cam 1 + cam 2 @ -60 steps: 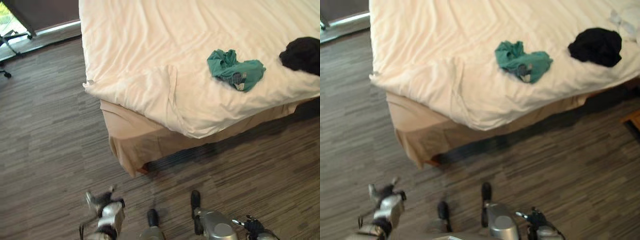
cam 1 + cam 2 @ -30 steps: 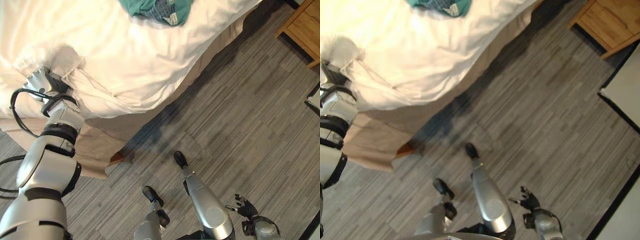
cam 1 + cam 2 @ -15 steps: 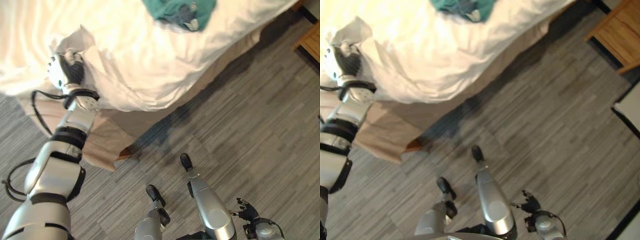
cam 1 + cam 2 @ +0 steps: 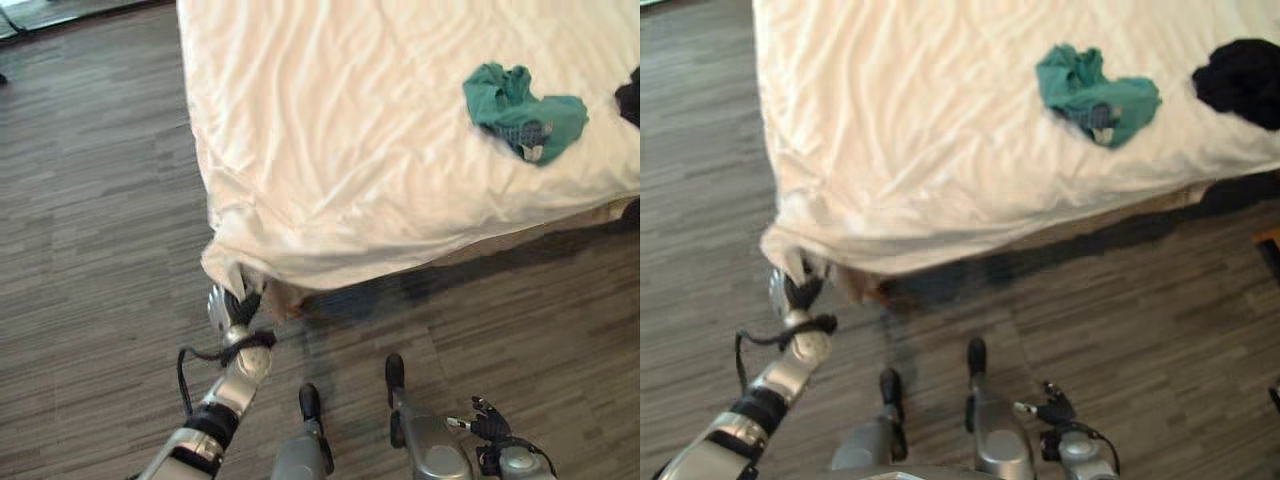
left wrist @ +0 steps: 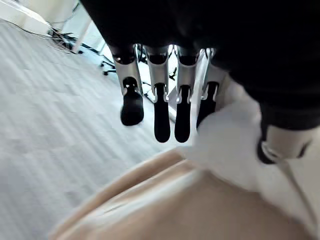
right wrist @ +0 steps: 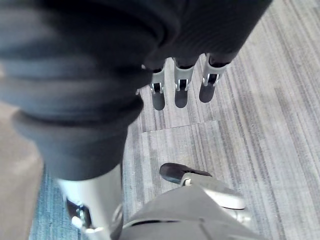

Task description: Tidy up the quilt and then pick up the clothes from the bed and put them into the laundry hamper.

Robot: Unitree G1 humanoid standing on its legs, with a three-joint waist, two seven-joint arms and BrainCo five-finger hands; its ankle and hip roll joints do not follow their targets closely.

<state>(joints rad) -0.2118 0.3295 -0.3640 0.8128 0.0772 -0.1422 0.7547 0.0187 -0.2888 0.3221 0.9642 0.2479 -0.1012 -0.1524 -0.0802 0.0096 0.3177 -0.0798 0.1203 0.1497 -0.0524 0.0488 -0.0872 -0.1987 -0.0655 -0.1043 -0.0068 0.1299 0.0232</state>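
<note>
A white quilt lies spread over the bed, and its near corner hangs over the bed's edge. My left hand is low at that corner, with white cloth pinched between thumb and fingers. A crumpled green garment lies on the quilt at the right. A black garment lies beyond it at the bed's right edge. My right hand hangs by my side over the floor, its fingers relaxed and holding nothing.
Tan bed sheet shows under the quilt's corner. Dark striped floor runs along the bed's left side and in front of it. A bit of wooden furniture shows at the right edge.
The camera has swung back over the bed. My left hand has drawn the quilt's corner from up on the bed down over the bed's corner, and the quilt now lies flatter.
</note>
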